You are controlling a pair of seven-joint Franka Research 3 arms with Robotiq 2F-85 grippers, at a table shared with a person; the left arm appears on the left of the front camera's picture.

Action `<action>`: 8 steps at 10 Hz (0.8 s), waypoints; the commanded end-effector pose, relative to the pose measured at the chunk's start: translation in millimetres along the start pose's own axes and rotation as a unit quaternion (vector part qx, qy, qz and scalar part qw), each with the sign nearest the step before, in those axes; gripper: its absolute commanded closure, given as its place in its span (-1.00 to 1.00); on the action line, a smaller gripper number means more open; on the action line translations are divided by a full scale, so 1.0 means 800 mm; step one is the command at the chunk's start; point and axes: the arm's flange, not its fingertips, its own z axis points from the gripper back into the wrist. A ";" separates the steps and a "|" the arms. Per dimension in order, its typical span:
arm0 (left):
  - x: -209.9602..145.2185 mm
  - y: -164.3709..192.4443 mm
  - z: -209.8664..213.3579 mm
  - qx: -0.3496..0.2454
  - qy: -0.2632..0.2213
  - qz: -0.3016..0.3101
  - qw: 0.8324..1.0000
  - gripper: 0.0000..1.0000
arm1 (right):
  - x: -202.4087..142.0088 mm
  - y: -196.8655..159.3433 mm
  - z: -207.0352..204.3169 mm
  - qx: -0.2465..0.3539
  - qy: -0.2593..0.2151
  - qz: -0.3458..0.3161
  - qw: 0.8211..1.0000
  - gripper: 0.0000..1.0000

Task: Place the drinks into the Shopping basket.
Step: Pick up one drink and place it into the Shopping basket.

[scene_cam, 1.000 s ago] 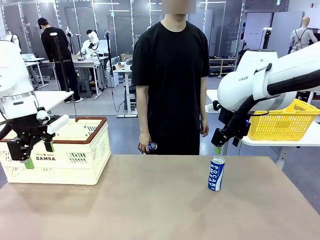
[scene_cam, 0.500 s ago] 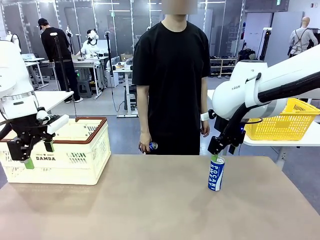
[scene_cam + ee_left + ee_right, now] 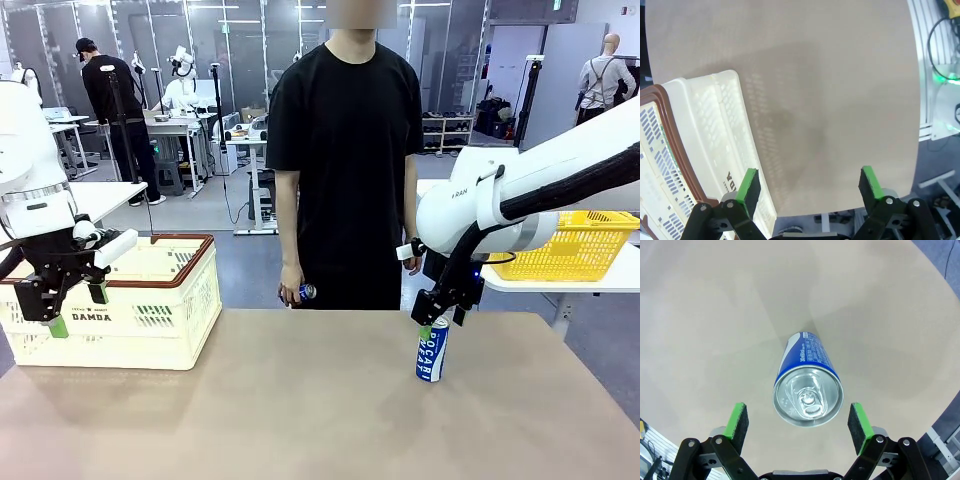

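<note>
The right gripper (image 3: 438, 324) is hanging straight over the blue can (image 3: 432, 356), jaws spread wide and gripping nothing; in the wrist view the can's top is sitting between the green pads (image 3: 736, 420), touching neither. The can is standing upright near the table's (image 3: 300, 410) far edge, right of middle, its long axis pointing up at the tool, so a straight drop looks enough. The left gripper (image 3: 78, 310), likewise wide open and empty, is hovering by the basket (image 3: 190, 300) at the far left corner, well apart from the can. "POCARI" is running up the can; "DAMDA" is showing on the basket. The person's hand (image 3: 290, 288) is holding another can (image 3: 304, 293).
</note>
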 end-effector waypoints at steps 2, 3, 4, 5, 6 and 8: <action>0.002 0.000 0.001 0.001 0.007 0.008 1.000 -1.00 | 0.011 -0.010 -0.012 0.006 -0.007 0.012 1.000 -1.00; 0.002 0.000 0.001 0.001 0.007 0.008 1.000 -1.00 | 0.012 -0.011 -0.015 0.008 -0.006 0.018 1.000 -1.00; 0.002 0.000 0.001 0.001 0.007 0.008 1.000 -1.00 | 0.014 -0.012 -0.018 0.007 -0.007 0.022 1.000 -1.00; 0.002 0.000 0.001 0.001 0.007 0.008 1.000 -1.00 | 0.016 -0.014 -0.021 0.009 -0.005 0.027 1.000 -1.00; 0.002 0.000 0.001 0.001 0.007 0.008 1.000 -1.00 | 0.018 -0.015 -0.023 0.008 -0.005 0.035 0.999 -1.00; 0.002 0.000 0.001 0.001 0.007 0.008 1.000 -1.00 | 0.022 -0.015 -0.024 0.007 -0.004 0.039 0.999 -1.00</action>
